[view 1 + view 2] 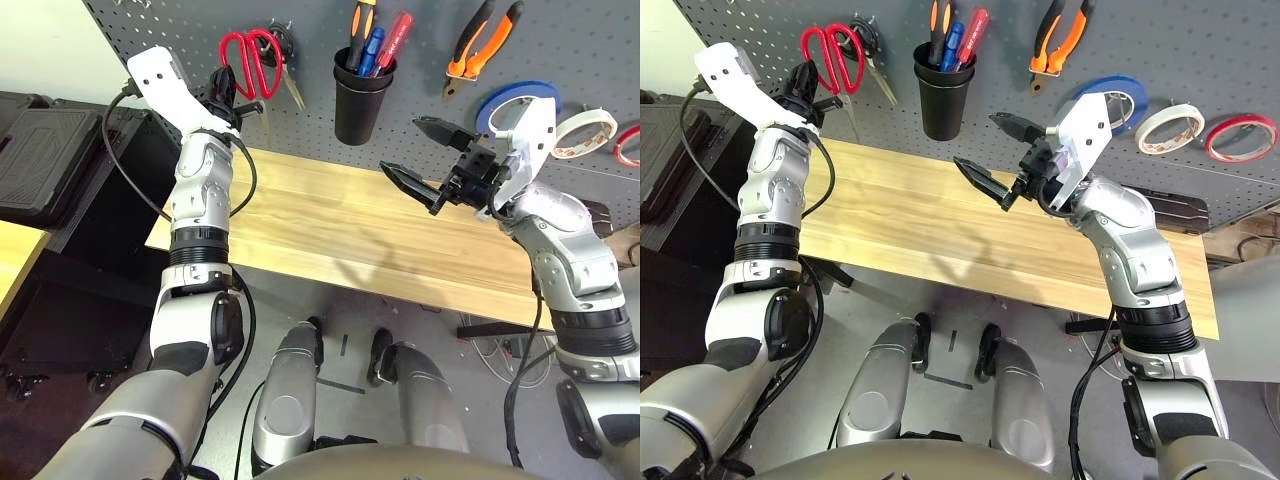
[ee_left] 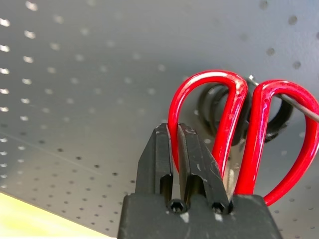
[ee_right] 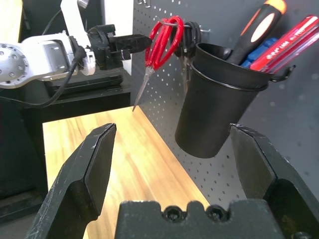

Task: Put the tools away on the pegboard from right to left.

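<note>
The red-handled scissors (image 1: 250,55) hang by their loops from a hook at the left of the dark pegboard (image 1: 580,40). My left gripper (image 1: 256,104) is raised against the board and shut on one red loop (image 2: 234,124). To the right, the black-and-orange screwdriver (image 1: 358,40) stands in the black cup (image 1: 362,100). The orange-and-black pliers (image 1: 485,40) and the cream-white tape roll (image 1: 585,133) hang further right. My right gripper (image 1: 400,145) hovers open and empty above the table, pointing towards the cup (image 3: 214,119).
A blue tape roll (image 1: 515,100) and a red one (image 1: 630,145) hang beside the cream roll. Black-handled scissors (image 1: 285,45) sit behind the red pair. Blue and red tools share the cup. The wooden tabletop (image 1: 330,220) lies below; black cases (image 1: 40,150) stand at the left.
</note>
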